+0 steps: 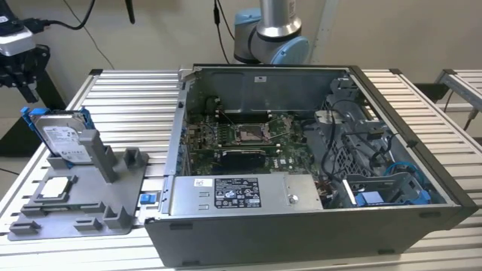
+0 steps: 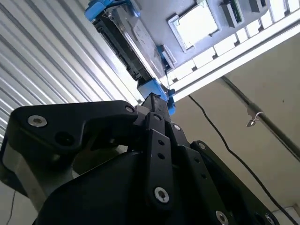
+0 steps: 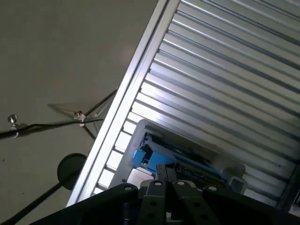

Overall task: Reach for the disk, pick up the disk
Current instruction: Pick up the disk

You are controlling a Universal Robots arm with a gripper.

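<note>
Exterior view: silver-grey rectangular hard disk [image 1: 60,134] in blue plastic frame stood on edge in slot of grey moulded plastic fixture [image 1: 113,195]. Black metal gripper [image 2: 154,101] hovered above fixture, apart from disk, jaws closed together, empty.

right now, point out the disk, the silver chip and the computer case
disk [image 1: 60,134], exterior view, on its silver labelled face
chip [image 1: 56,188], exterior view, middle of its silver top
computer case [image 1: 301,240], exterior view, on its grey outer wall
</note>
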